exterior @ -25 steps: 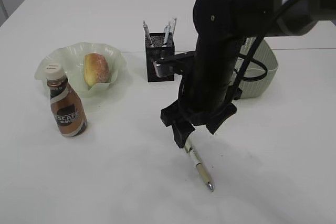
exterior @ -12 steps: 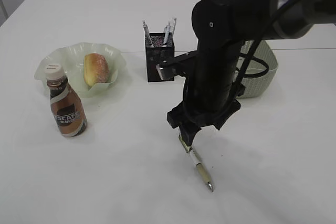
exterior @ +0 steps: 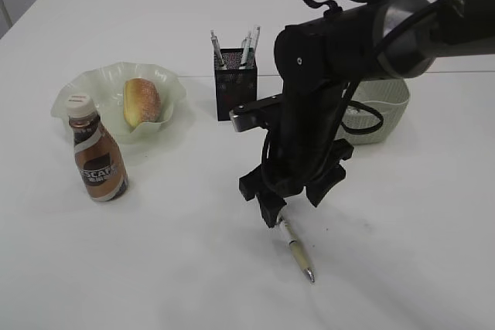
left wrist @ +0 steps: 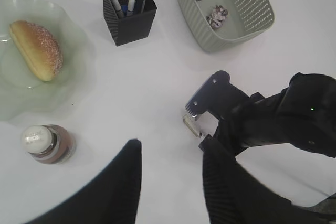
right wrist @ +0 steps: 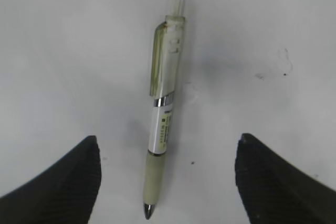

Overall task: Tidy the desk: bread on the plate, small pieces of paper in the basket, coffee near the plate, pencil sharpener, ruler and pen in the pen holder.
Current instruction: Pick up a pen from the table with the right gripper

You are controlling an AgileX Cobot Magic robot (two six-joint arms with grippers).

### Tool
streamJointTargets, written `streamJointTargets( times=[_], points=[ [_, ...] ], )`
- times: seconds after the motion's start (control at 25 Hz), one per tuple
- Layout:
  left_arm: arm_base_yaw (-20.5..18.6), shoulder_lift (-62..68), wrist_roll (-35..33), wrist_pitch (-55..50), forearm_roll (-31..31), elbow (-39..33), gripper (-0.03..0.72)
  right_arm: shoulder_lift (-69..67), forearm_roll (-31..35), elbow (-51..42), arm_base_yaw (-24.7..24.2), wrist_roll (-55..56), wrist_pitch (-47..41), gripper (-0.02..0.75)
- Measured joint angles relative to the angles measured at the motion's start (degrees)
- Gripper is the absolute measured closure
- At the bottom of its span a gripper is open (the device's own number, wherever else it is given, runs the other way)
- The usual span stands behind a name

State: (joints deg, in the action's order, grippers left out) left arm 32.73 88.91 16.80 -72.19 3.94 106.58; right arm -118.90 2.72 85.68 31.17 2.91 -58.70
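The bottle (exterior: 97, 161) stands upright at the near left, just beside the plate (exterior: 78, 87), as the task asks of the coffee; the letters "SCAF" are read on its brown label. The bread (exterior: 141, 102) lies on the plate. Right of it, the pen holder (exterior: 234, 83) stands with several pens upright inside. The pen (exterior: 297, 251) lies flat on the table (exterior: 170, 268), near and right of centre, well apart from the holder. The right gripper (exterior: 278, 208) is poised directly above the pen, jaws spread wide on either side of the barrel, judged ready for a grasp. The barrel's print is too small to read. At the far right, crumpled paper (left wrist: 217, 15) lies in the basket (exterior: 387, 106). The left gripper (left wrist: 170, 182) is held high, jaws apart and empty.
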Motion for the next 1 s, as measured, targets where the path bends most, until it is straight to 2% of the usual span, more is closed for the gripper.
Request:
streamJointTargets(
  times=[1.0],
  points=[
    [0.0,0.0,0.0,0.0,-0.1,0.0,0.398,-3.0,0.6,0.2,-0.5,2.2,6.3,0.155]
  ],
)
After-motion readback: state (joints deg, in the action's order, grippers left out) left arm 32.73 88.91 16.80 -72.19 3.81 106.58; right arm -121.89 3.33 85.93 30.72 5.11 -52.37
